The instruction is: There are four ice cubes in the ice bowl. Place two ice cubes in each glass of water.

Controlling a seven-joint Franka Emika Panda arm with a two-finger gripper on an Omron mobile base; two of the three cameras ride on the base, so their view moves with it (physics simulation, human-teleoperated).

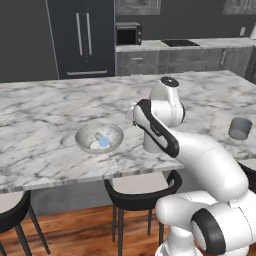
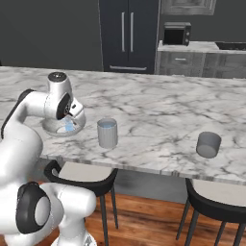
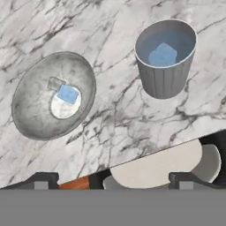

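Note:
The ice bowl sits on the marble counter, also seen as the ice bowl and partly behind my arm as the ice bowl. In it lie a blue ice cube and a paler clear lump. The near glass of water holds one blue ice cube; this glass stands right of the bowl. The far glass lies tipped on its side near the counter's right end. My gripper hovers high over the counter's front edge between bowl and near glass, open, with nothing between its fingers.
Black stools with pale seats stand under the counter's front edge, one seat right below the hand. The marble counter stretches wide behind the bowl. Fridge and microwave are far back.

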